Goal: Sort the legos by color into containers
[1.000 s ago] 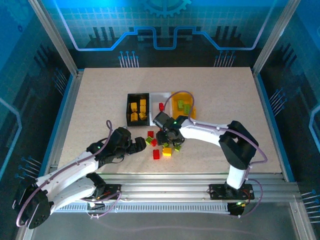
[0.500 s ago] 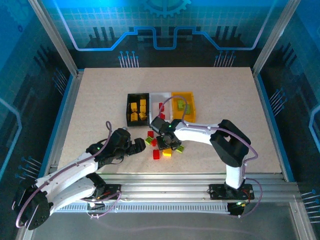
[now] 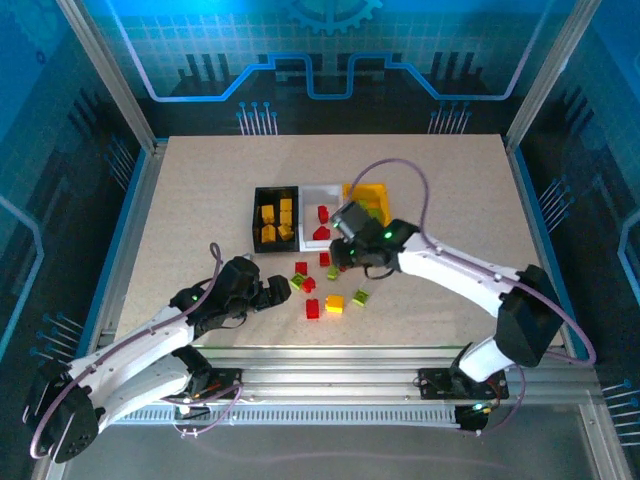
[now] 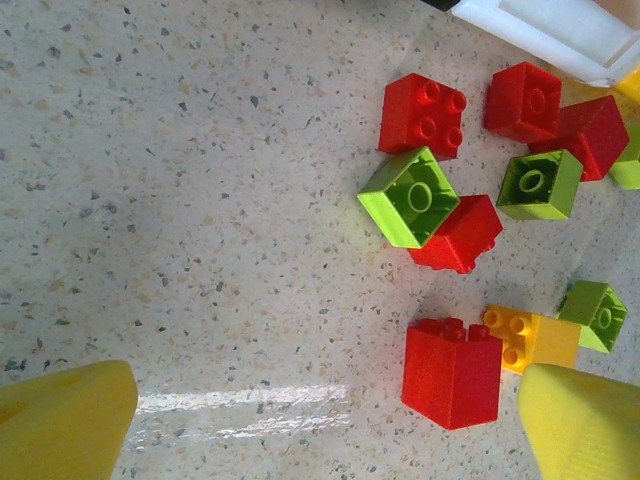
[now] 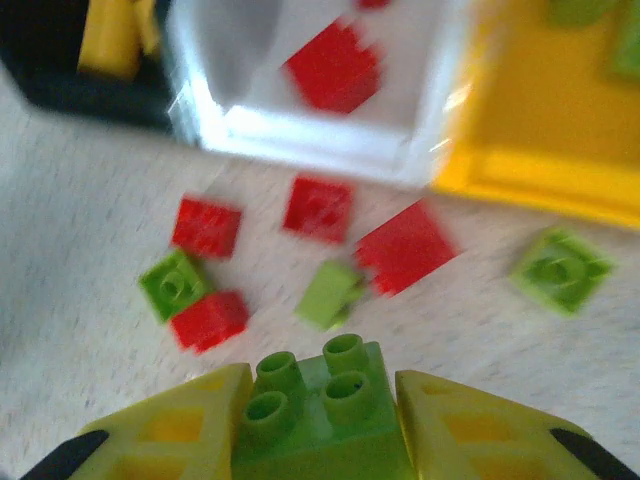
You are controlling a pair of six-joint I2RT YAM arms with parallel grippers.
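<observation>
Right tool [image 5: 320, 385] is clamped on a green brick [image 5: 322, 425], up off the worktop [image 5: 70, 300]. Target's the yellow-orange bin [image 5: 540, 170], upper right of frame, just ahead, and the right arm's nearer!

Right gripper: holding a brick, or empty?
Holding. The right gripper is shut on a light green brick, squeezed between both yellow fingers in its wrist view.

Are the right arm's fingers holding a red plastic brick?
No, the right fingers clamp a light green four-stud plastic brick.
</observation>
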